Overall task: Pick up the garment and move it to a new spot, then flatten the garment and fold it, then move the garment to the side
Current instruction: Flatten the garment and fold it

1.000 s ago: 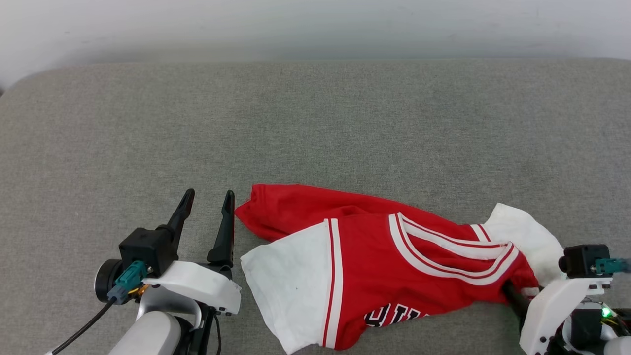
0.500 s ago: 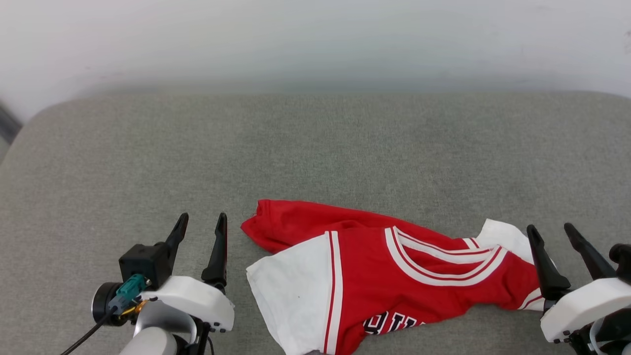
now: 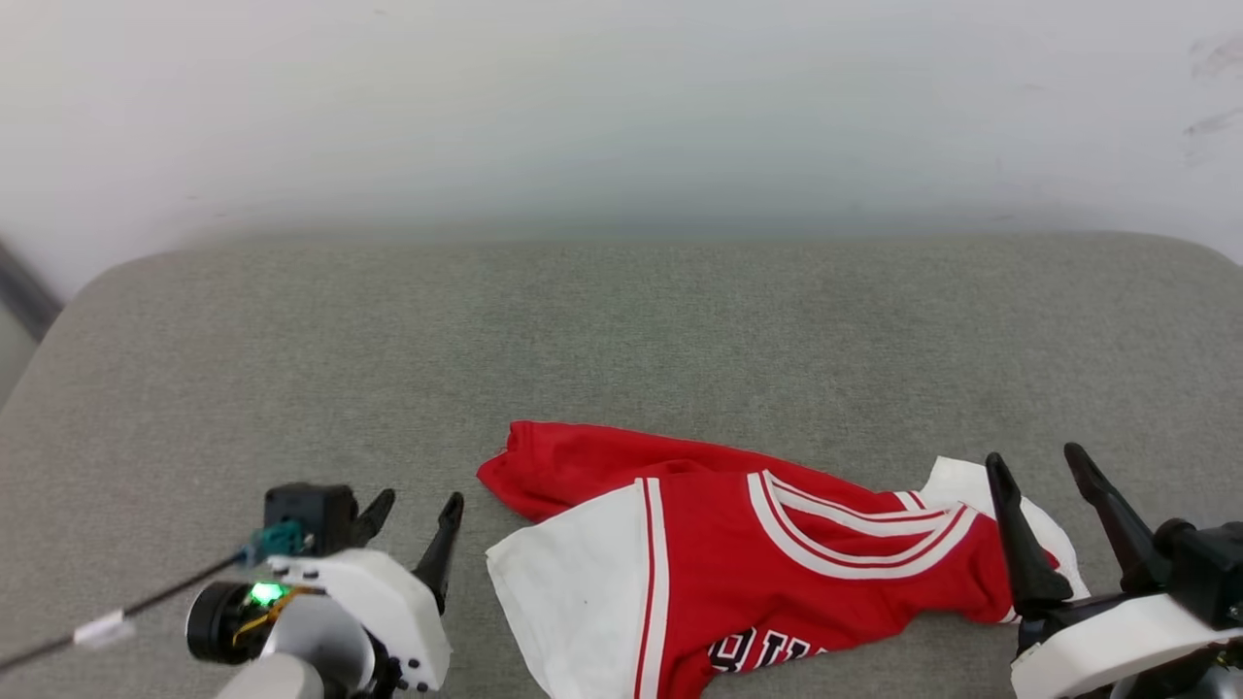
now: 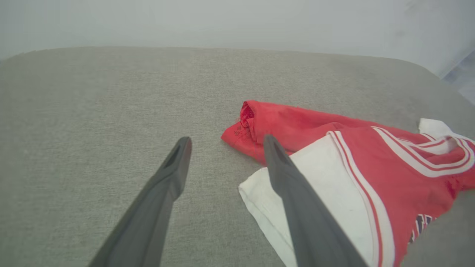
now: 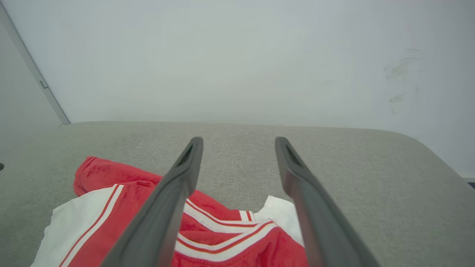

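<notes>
A bright red garment (image 3: 777, 563) with white sleeves lies crumpled on a grey fabric-covered surface (image 3: 621, 330), close to the near edge, with a pale wall (image 3: 621, 116) behind. One white sleeve, edged with red and white stripes, spreads out flat at the garment's left end, and a bunched red fold sticks out beyond it. The striped neckline curves across the middle. A second white sleeve peeks out at the right end, and part of the black-and-white lettering shows at the bottom edge of the head view. The left gripper (image 3: 421, 498) sits just beside the left end of the garment, its two dark fingers spread apart with nothing between them. The right gripper (image 3: 1032, 454) is at the garment's right end, fingers also spread wide and empty. Seen from the head, its inner finger overlaps the right sleeve; whether it touches the cloth cannot be told. The garment lies between the two grippers, held by neither.
</notes>
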You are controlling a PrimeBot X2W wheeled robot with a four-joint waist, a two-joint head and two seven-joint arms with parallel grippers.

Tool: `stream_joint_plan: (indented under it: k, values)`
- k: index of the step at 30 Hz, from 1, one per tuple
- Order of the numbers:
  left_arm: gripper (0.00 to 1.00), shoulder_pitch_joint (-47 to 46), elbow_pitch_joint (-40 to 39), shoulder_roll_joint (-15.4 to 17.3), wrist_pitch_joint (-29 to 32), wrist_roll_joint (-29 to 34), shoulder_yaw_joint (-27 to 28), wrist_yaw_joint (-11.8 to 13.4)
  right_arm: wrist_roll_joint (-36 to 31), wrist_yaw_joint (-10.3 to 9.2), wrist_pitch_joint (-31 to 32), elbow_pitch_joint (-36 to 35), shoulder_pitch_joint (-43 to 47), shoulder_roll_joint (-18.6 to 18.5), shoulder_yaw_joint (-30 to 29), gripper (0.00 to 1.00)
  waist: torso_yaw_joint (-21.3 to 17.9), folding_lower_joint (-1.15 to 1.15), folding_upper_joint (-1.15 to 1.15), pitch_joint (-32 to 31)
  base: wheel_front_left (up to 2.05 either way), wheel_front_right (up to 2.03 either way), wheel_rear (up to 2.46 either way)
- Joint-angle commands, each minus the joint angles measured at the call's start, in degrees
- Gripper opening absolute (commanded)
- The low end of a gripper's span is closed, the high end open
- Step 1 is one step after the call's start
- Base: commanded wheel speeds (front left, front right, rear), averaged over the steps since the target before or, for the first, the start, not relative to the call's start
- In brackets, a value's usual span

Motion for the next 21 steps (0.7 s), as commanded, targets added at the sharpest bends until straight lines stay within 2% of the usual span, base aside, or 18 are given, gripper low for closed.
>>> stream_joint_plan:
  k: [1, 8, 12, 18, 21]
  values:
    - [1.0, -1.1, 0.1, 0.4, 0.7, -0.5, 0.0, -0.3, 0.0, -0.02, 0.3, -0.3, 0.4, 0.4, 0.1, 1.0, -0.5, 0.0, 0.0, 0.5, 0.0, 0.0, 0.0]
    - [1.0, -7.8, 4.9, 1.6, 16.2, -3.5, -5.3, -6.0, 0.3, -0.02, 0.0, -1.9, -0.6, 1.7, 1.0, 1.0, -3.7, 0.0, 0.0, 3.8, 0.0, 0.0, 0.0]
    - [1.0, -10.4, 8.6, 2.1, 23.1, -4.3, -7.8, -7.9, 0.9, -0.02, -0.2, -1.7, -2.0, 2.0, 1.9, 1.0, -5.6, 0.0, 0.0, 5.9, 0.0, 0.0, 0.0]
    - [1.0, -12.4, 14.6, 2.8, 30.4, -3.8, -10.4, -7.4, 1.6, -0.02, -0.8, -0.9, -3.2, 2.4, 2.3, 1.0, -7.8, 0.0, 0.0, 8.5, 0.0, 0.0, 0.0]
    - [1.0, -11.8, 17.0, 2.1, 34.1, -4.3, -12.5, -8.3, 2.3, -0.02, -0.9, -0.3, -3.7, 2.2, 2.3, 1.0, -8.4, 0.0, 0.0, 9.2, 0.0, 0.0, 0.0]
